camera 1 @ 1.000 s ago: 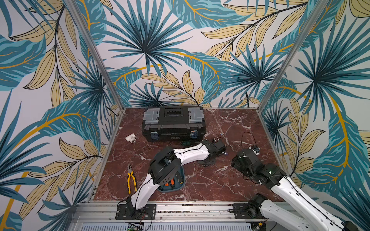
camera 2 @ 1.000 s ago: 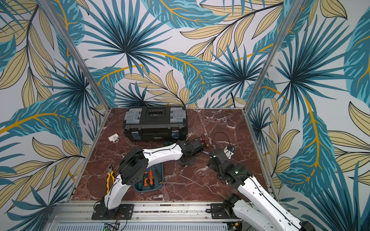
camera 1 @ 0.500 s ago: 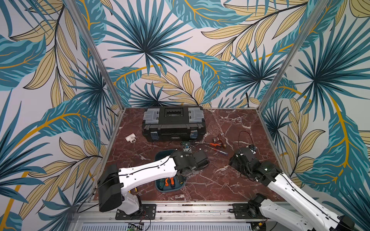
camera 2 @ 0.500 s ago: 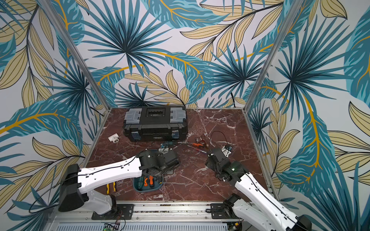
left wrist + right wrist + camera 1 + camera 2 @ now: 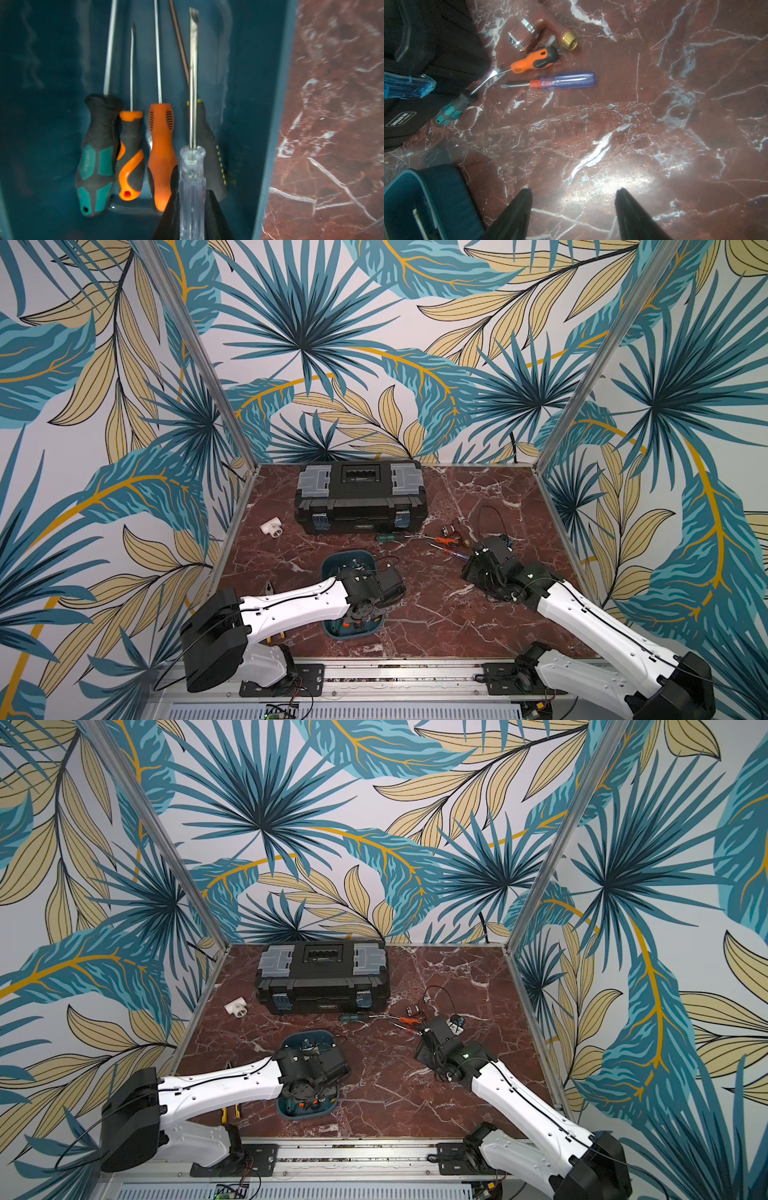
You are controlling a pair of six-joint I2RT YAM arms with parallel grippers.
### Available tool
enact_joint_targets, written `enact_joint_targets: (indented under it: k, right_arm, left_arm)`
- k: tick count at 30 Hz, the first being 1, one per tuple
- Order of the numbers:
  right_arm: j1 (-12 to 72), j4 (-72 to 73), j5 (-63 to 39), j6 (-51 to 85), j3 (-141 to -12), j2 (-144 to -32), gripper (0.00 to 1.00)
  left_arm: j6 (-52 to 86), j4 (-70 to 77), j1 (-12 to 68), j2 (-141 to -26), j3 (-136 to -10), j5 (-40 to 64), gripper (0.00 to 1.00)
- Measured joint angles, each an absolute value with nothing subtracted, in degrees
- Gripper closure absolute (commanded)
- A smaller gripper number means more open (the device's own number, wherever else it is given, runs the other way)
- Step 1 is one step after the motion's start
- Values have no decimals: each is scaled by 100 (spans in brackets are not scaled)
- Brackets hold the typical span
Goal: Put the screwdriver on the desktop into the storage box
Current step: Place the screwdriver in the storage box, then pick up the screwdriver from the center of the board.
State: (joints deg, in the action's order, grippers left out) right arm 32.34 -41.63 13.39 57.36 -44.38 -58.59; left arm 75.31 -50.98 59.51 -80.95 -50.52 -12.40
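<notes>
"Red-brown marble, white-veined: that is the worktop (image 5: 478,497). What does it carry, largest first?" asks the student.

"Two white arms reach over it," says the tutor. "The left arm (image 5: 291,608) ends above the storage box (image 5: 329,568). The right arm (image 5: 590,618) ends over the right side. A black toolbox (image 5: 359,506) stands at the back. The storage box, a teal tray, lies in front of it, towards the left arm's base."

"And the jaws?"

"The left jaws are clamped on the clear-handled screwdriver (image 5: 192,187). It is held over the inside of the storage box, its shaft roughly parallel to four other screwdrivers (image 5: 162,149) lying there. Whether it touches the box floor cannot be told. The right jaws stand apart, nothing between them, above bare marble."

"Which tools lie on the worktop itself?"

"Three, between toolbox and right arm: the teal-handled screwdriver (image 5: 450,110) just beside the toolbox, the orange-handled screwdriver (image 5: 533,60) and the blue-handled screwdriver (image 5: 566,81). A brass fitting (image 5: 570,40) lies just beside the orange handle."
</notes>
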Motion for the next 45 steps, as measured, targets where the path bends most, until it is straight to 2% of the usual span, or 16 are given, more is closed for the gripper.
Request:
enact_joint_targets:
  k: [3,5,8,13,15,21,25,29,37,45]
  right_arm:
    - [3234,-4163,1339,5736,-4438,-5776,30]
    - [3234,-4163,1339,5736,-4438,-5743,30]
    - [3234,-4163,1339,5732,-4438,-5739,30]
    - [3234,-4143,1341,5592,-4438,-5745,30]
    - [3234,-4110,1341,5417,-4456,-5800,25]
    - [3148,-4066,1105,3981,-5408,-6934,25]
    - [3041,-4038,836,2886,-6309,-8254,27]
    - [2956,-4193,760,2069,-6755,-9126,28]
    - [2432,-4480,718,1068,-7234,-9990,28]
    - [2141,-4591,545,593,-7439,-10429,28]
  left_arm:
    - [7601,-4984,5929,-8274,-4945,-1107,76]
    - [7664,-4965,5913,-8324,-4923,-1057,65]
    - [7745,-4952,5902,-8324,-4928,-1059,54]
    - [7758,-5369,5902,-8176,-5133,-1393,49]
    - [7725,-5596,5902,-8016,-5356,-1669,45]
    - [7467,-5684,5837,-6956,-5774,-2665,44]
    - [7192,-5380,5651,-6211,-5623,-3039,44]
    - [7142,-5310,5500,-5649,-5290,-3199,44]
    - [7360,-5341,5400,-4851,-4582,-3218,43]
    - [7500,-5349,5371,-4709,-4449,-3212,43]
